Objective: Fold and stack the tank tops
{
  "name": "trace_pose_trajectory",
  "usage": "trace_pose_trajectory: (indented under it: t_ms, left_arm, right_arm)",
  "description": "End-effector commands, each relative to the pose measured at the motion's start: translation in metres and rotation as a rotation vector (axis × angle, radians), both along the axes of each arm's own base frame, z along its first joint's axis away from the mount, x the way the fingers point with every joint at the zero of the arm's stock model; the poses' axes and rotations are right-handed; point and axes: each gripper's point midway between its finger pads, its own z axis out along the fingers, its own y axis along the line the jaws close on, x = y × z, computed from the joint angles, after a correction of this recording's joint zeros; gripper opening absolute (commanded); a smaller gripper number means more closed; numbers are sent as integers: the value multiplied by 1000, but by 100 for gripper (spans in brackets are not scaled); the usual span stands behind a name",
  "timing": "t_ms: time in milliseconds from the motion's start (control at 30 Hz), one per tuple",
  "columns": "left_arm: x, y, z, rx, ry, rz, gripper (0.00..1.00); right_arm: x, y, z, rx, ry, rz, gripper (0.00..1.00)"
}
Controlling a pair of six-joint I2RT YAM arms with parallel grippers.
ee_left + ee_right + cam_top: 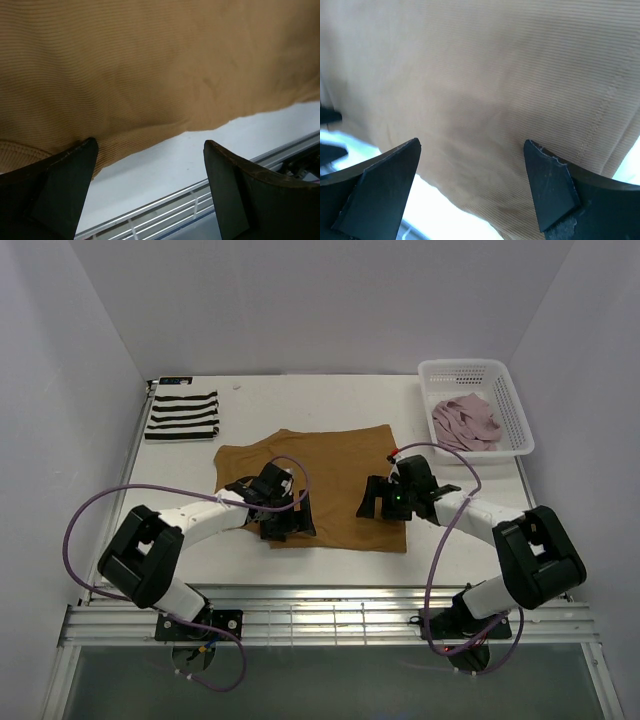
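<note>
The tan-brown tank top (330, 475) lies spread flat mid-table; it fills the left wrist view (150, 65) and the right wrist view (495, 85). My left gripper (287, 524) is open over its near-left edge, one finger (65, 185) at the hem. My right gripper (372, 500) is open and empty over its near-right part. The striped tank top (182, 414) lies folded at the back left. The pale pink tank top (464, 422) lies crumpled in the basket.
A white mesh basket (518, 405) stands at the back right. The table's near edge with metal rails (175, 207) runs just in front of the brown top. White walls close in the left, back and right sides.
</note>
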Motion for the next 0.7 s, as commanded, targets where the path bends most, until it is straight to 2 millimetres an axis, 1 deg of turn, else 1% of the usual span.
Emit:
trace_pose_trajectory:
  t_ms: [0,67,100,133,167,200,300,333,400,433,467,500,533,567,600,633,667]
  left_arm:
    - [-18,30,3,97,17,19,98]
    - [-25,26,12,53,29,8,98]
    - [-28,26,20,31,16,8,98]
    - [-29,27,25,24,9,18,98]
    - [-32,30,27,28,15,41,98]
    - [-34,31,34,12,-1,50,98]
    - [-41,37,42,-1,15,109,98]
    - [-44,40,47,-12,7,135,98]
    - [-51,47,46,-6,46,216,98]
    - [-57,55,42,12,57,256,98]
    - [-61,58,39,12,75,279,98]
    - [-62,60,36,14,92,331,98]
    - [-65,62,33,17,101,346,98]
    - [-66,64,28,21,105,357,98]
    - [-65,66,25,26,105,383,98]
    - [-64,67,23,35,107,394,98]
    - [-60,66,22,32,99,405,98]
  right_arm:
    - [-37,-6,-15,-22,105,-71,90]
    - [-33,-9,-1,-29,50,-88,90]
    - [-30,-11,6,-33,28,-92,90]
    - [-24,-13,18,-31,-22,-103,90]
    - [-22,-15,25,-42,-51,-95,90]
    - [-18,-17,38,-49,-82,-97,90]
    - [-18,-20,57,-67,-125,-70,90]
    - [-24,-24,62,-70,-126,-69,90]
    - [-34,-29,61,-77,-105,-75,90]
    - [-46,-36,56,-85,-71,-86,90]
    - [-52,-39,54,-90,-61,-85,90]
    - [-59,-40,55,-68,-52,-99,90]
    - [-71,-45,43,-79,-18,-101,90]
    - [-77,-47,40,-71,-9,-109,90]
    - [-80,-48,44,-48,-23,-131,90]
    - [-87,-52,36,-53,-8,-138,90]
    - [-90,-54,34,-50,-7,-143,90]
